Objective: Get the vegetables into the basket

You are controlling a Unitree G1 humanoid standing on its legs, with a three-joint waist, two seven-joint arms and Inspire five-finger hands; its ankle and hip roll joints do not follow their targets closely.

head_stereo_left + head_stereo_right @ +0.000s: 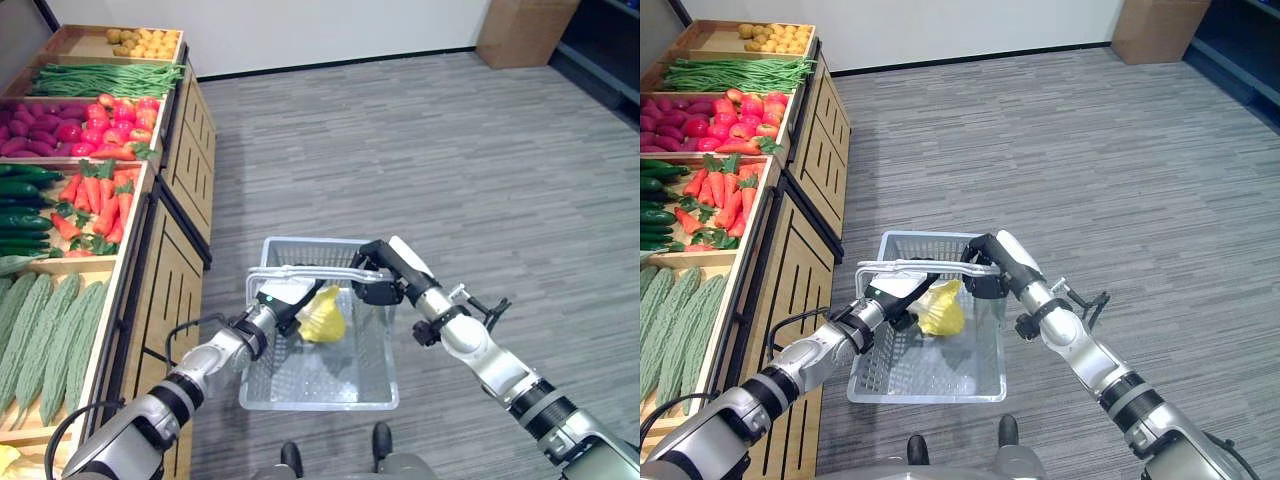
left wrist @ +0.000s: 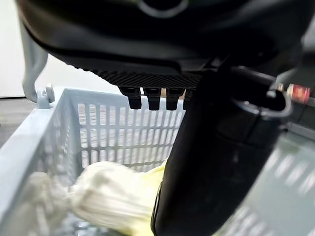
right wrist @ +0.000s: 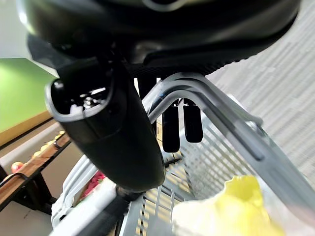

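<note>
A grey plastic basket (image 1: 320,404) hangs over the carpet in front of me. My right hand (image 1: 385,275) is curled round its raised handles (image 1: 310,272), and the right wrist view shows its fingers (image 3: 178,129) hooked over the grey bars. A pale yellow leafy cabbage (image 1: 325,318) sits tilted inside the basket, on the bottom. My left hand (image 1: 283,298) reaches over the basket's left rim and is open near the cabbage's white end. In the left wrist view my thumb (image 2: 206,167) lies in front of the cabbage (image 2: 108,196), with the basket's mesh wall behind it.
A wooden produce stand (image 1: 170,260) runs along my left. Its bins hold bitter gourds (image 1: 45,340), cucumbers (image 1: 22,215), carrots (image 1: 95,200), red peppers (image 1: 110,125), green beans (image 1: 110,78) and potatoes (image 1: 145,42). A cardboard box (image 1: 525,30) stands at the far right on the grey carpet.
</note>
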